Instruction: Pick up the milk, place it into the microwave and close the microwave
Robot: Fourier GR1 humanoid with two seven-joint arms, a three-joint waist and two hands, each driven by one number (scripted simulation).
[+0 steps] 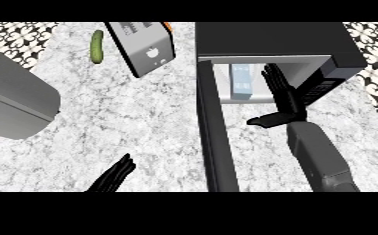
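A white-and-grey marbled counter top fills the view under even light, edged at both far corners by black-and-white patterned tiling, with a rounded grey appliance at its left, a silver toaster set askew near the back and a green cucumber beside it.

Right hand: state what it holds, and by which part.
Nothing. The right hand is open, fingers straight, at the mouth of the microwave beside the milk inside. The left hand, open at the lower edge, holds nothing either.
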